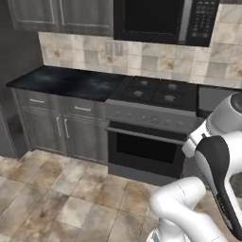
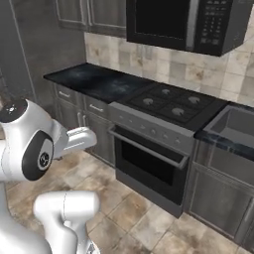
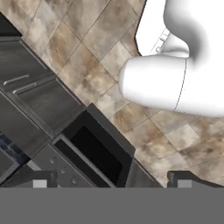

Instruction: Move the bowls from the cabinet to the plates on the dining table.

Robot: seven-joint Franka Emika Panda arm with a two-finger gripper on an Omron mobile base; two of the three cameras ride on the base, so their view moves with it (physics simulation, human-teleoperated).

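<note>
Neither bowl is anywhere among these pictures, nor are the plates; where they sit cannot be told from here. Judging by the task, bowls are rigid, fairly light and smooth, so the rim would be the likeliest place to pinch one. Wall cabinets (image 1: 61,14) with closed doors hang at the top, beside a microwave (image 1: 165,20). Below them a black countertop (image 1: 66,81) adjoins a stove (image 1: 158,92) with a dark oven door (image 1: 144,149). A sink (image 2: 233,126) lies to the right. The end effector (image 3: 111,179) is open, empty, pointing down at the tiled floor (image 1: 52,194) beside the oven.
</note>
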